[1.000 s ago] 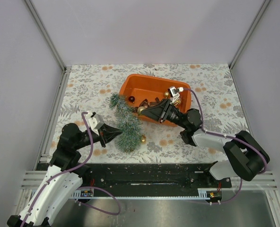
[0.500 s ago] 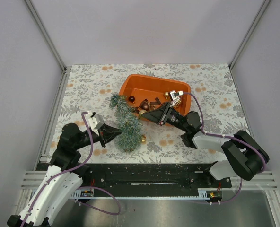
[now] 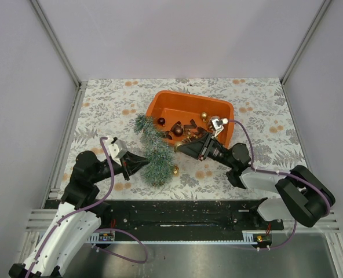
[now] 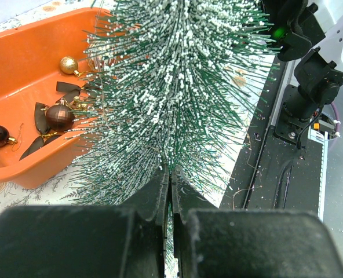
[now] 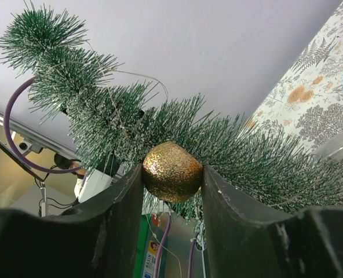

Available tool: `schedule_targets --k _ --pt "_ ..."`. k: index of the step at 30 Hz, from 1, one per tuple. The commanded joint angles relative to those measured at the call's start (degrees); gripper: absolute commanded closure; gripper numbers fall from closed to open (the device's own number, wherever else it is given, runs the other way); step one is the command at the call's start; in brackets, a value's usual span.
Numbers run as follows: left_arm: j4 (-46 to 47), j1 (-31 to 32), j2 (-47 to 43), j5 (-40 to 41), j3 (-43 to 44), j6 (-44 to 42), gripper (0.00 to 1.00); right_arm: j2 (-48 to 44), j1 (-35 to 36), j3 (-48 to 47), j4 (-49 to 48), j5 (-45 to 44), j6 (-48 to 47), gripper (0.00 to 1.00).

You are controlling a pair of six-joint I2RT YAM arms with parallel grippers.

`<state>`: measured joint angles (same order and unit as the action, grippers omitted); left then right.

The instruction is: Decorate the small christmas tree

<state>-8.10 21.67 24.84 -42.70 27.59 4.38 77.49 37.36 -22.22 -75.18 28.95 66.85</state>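
The small christmas tree (image 3: pixel 154 150) stands on the patterned table just left of the orange tray (image 3: pixel 218 105). My left gripper (image 3: pixel 144 162) is shut on needles of the tree; in the left wrist view the tips (image 4: pixel 170 174) sit pressed together in the needles of the tree (image 4: pixel 177 87). My right gripper (image 3: pixel 179 147) is shut on a gold glitter bauble (image 5: pixel 171 172), held right against the tree's right side. The tree's branches (image 5: pixel 102 116) fill the right wrist view behind the bauble. Another gold bauble (image 3: pixel 175 170) sits at the tree's lower right edge.
The tray holds loose gold and dark red baubles (image 3: pixel 178 131) and dark ribbon pieces; several show in the left wrist view (image 4: pixel 59 116) inside the tray (image 4: pixel 21 58). The black base rail (image 3: pixel 177 214) runs along the near edge. White walls enclose the table.
My right gripper has moved down a little with the gold bauble, still at the tree's side. The left gripper and the tree have stayed put.
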Motion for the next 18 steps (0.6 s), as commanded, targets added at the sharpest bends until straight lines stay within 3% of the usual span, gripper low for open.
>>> schedule_targets --k 1,9,18 --pt "-0.87 -0.31 0.65 1.04 1.32 0.19 1.0 -3.57 -0.1 1.12 -5.25 -1.18 -1.46 0.82" --pt "-0.16 -0.23 0.82 1.13 0.97 0.98 1.0 -12.98 0.51 -0.37 8.1 -0.56 -6.03 0.82" --pt "0.19 -0.23 0.82 1.04 1.06 1.42 1.0 -11.23 0.69 -2.92 7.68 0.32 -6.64 0.82"
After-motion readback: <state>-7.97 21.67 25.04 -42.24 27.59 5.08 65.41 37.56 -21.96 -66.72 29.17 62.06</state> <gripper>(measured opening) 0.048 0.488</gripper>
